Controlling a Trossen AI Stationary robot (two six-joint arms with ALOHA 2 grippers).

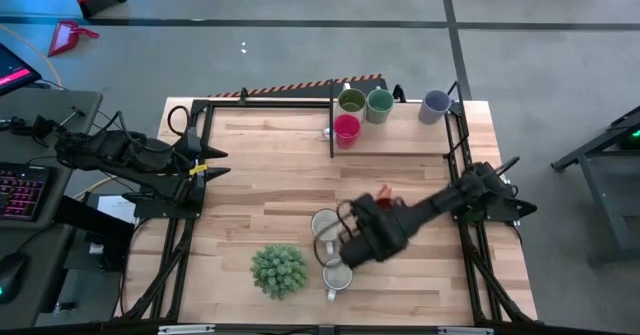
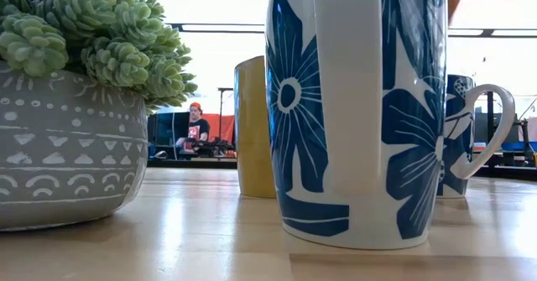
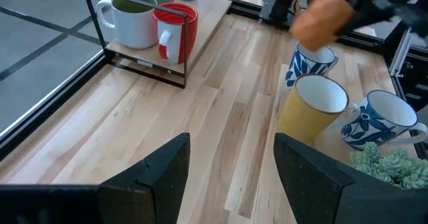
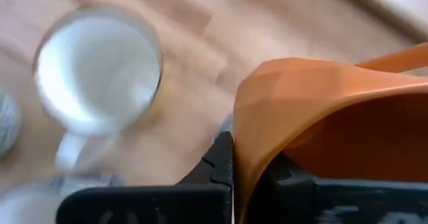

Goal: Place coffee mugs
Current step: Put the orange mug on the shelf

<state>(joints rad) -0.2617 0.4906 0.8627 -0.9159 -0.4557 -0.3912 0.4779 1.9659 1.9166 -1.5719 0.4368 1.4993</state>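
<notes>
Above the table's (image 1: 260, 175) front-middle mugs, the right gripper (image 4: 234, 164) is clamped on an orange mug's (image 3: 322, 15) rim; the left gripper (image 3: 231, 177) gapes empty by the left edge.

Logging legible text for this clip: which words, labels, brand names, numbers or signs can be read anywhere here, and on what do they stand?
None can be read.
Small label on the rack's base edge: too small to read.
Blue-flower mug: painted flowers only, no lettering.
Grey plant pot: white pattern marks, no letters.
Orange mug in the right gripper: no print visible.
</notes>
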